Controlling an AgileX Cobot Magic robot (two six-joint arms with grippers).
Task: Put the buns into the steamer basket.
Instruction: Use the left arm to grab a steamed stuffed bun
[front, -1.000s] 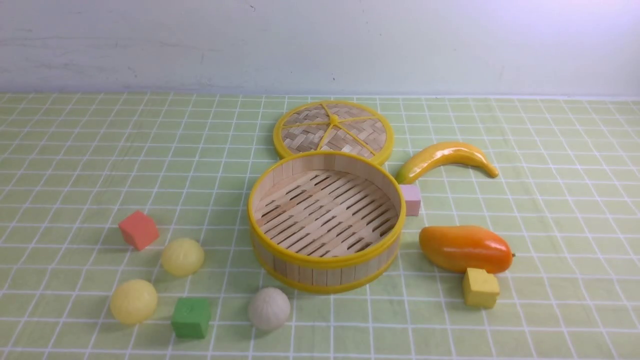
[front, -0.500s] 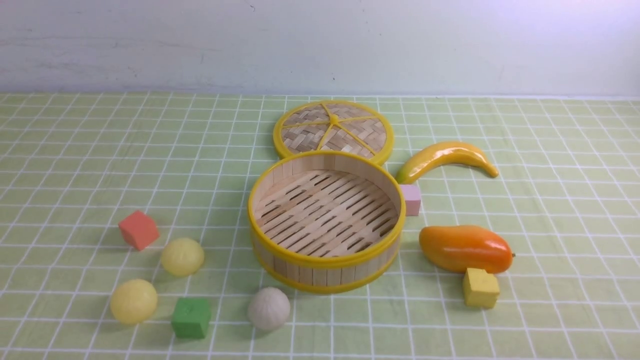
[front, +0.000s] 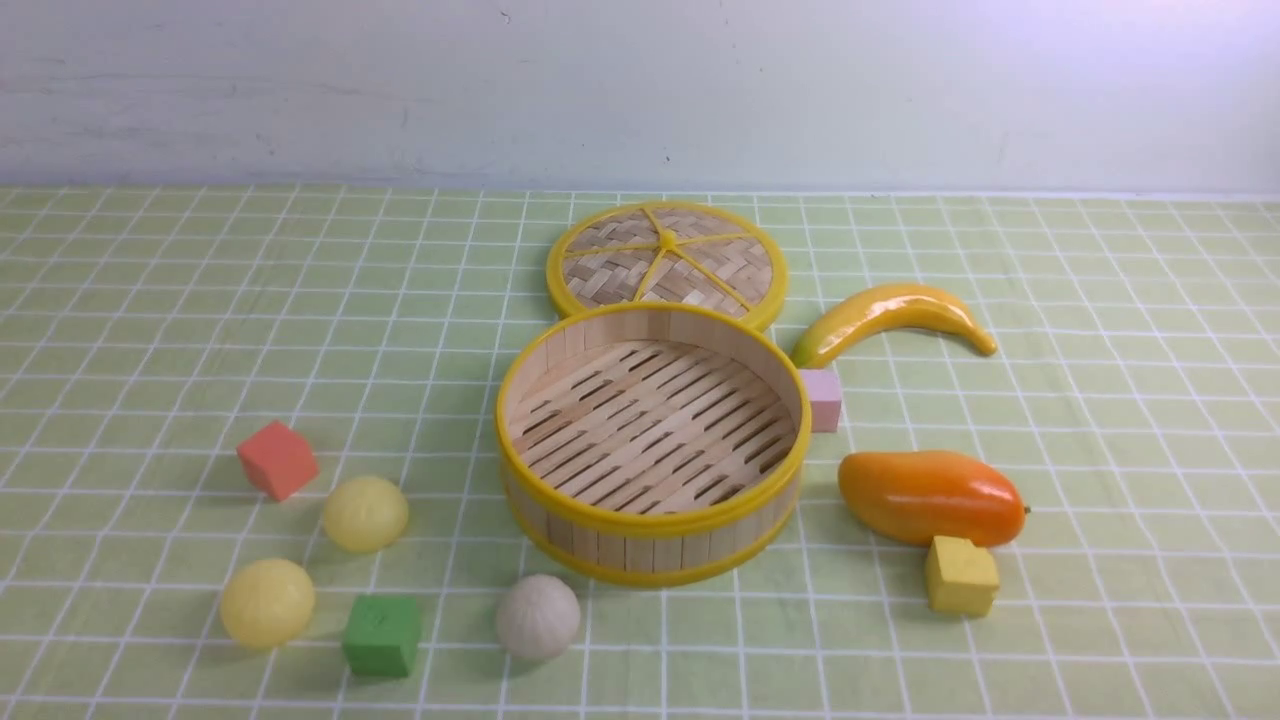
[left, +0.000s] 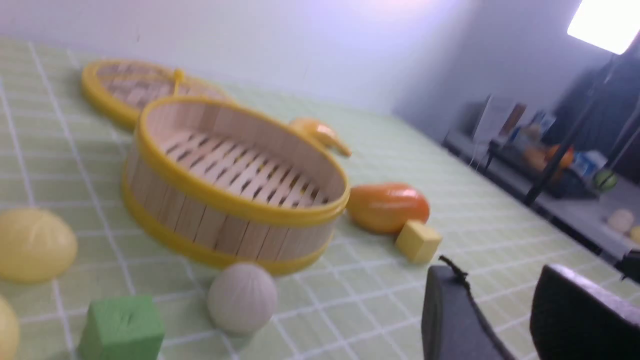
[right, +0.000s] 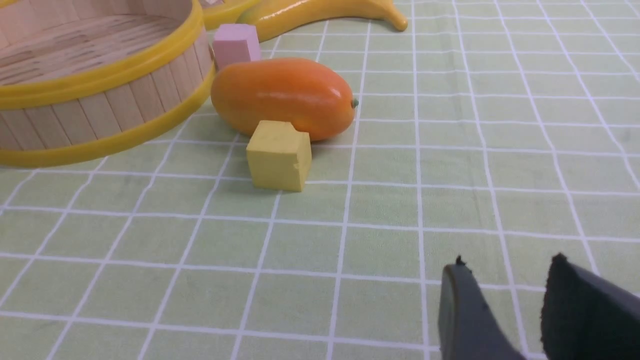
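Note:
The steamer basket (front: 652, 520) stands in the middle of the checked cloth with nothing inside it. To its left lie two pale yellow buns (front: 365, 513) (front: 267, 602), and an off-white pleated bun (front: 537, 616) rests just in front of its wall. No arm shows in the front view. In the left wrist view the pleated bun (left: 242, 298) and one yellow bun (left: 35, 245) lie off to the side of my left gripper (left: 505, 280), which is open and empty. My right gripper (right: 505, 267) is also open over bare cloth, with the basket (right: 100, 80) far from it.
A woven lid (front: 667, 262) lies behind the basket. A banana (front: 890, 315), a pink cube (front: 823, 398), an orange mango (front: 930, 497) and a yellow cube (front: 961, 576) sit to the right. A red cube (front: 277, 459) and a green cube (front: 382, 635) lie among the buns.

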